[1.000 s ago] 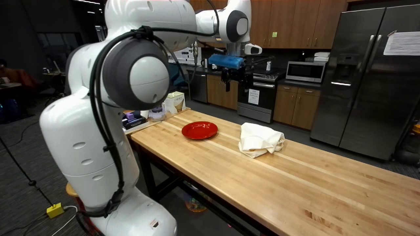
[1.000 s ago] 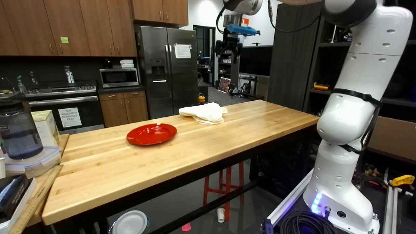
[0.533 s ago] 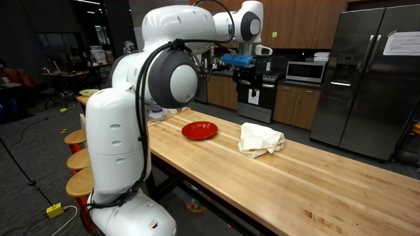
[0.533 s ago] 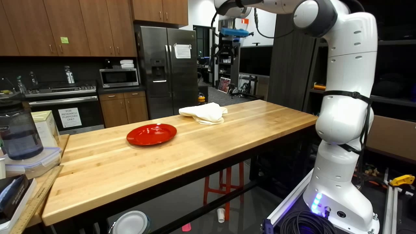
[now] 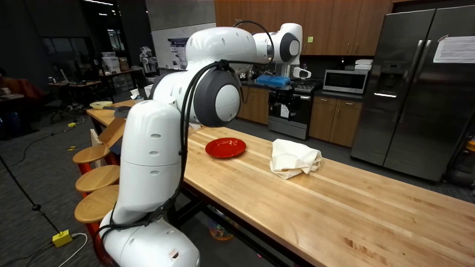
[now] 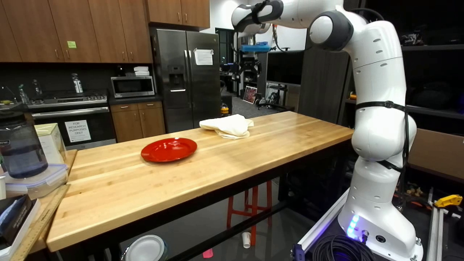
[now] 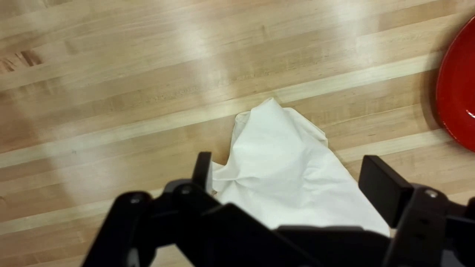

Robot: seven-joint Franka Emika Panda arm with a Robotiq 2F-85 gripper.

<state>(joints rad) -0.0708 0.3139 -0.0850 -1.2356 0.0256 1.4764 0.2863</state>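
My gripper (image 7: 291, 180) is open in the wrist view, its black fingers (image 7: 384, 189) wide apart and nothing held between them. Below it, on the wooden table, lies a crumpled cream cloth (image 7: 282, 159); part of it is hidden behind the gripper body. Both exterior views place the gripper (image 5: 284, 105) (image 6: 248, 72) in the air, well above the tabletop. The cloth (image 5: 295, 157) (image 6: 230, 126) rests in a loose heap near the far edge. A glossy red plate (image 5: 225, 147) (image 6: 169, 149) sits beside it, and its rim (image 7: 451, 92) enters the wrist view at the right.
The long wooden table (image 5: 267, 196) runs past the arm's base. At one end, a dark pitcher (image 6: 21, 145), a lidded plastic container (image 6: 40, 177) and a box (image 6: 50, 143) stand on a neighbouring surface. Round stools (image 5: 97, 178) are behind the arm. A stove, microwave and fridge (image 5: 408, 89) line the back.
The gripper has come down and shifted slightly rightward in an exterior view, while the arm's elbow has swung across. It has stayed open. Cloth and plate lie where they were.
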